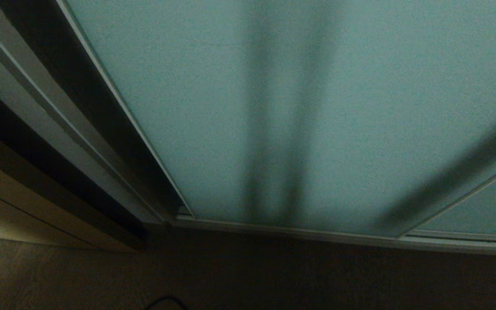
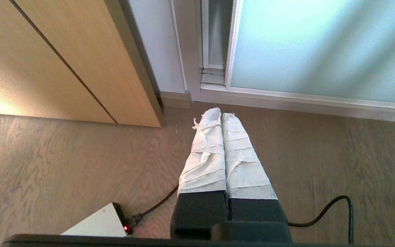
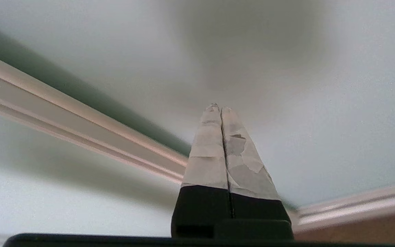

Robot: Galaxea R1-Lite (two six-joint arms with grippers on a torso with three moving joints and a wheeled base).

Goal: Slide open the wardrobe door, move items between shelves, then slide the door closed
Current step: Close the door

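Observation:
The sliding wardrobe door [image 1: 299, 107] fills most of the head view: a pale teal frosted panel in a thin silver frame, standing not quite shut, with a narrow gap at its left edge. My right gripper [image 3: 220, 109] is shut with nothing in it, its taped tips close in front of the frosted panel [image 3: 338, 103], beside a frame bar [image 3: 81, 132]. Over the wooden floor, my left gripper [image 2: 221, 115] hangs shut and empty, short of the door's lower left corner [image 2: 230, 51]. Neither arm shows in the head view. The items and shelves are hidden behind the door.
A wood-grain cabinet side [image 2: 63, 58] stands left of the wardrobe frame. On the floor [image 2: 321, 154] lie a black cable [image 2: 341, 206] and a white box with a red light [image 2: 98, 224]. A second teal panel [image 1: 485, 211] overlaps at the lower right.

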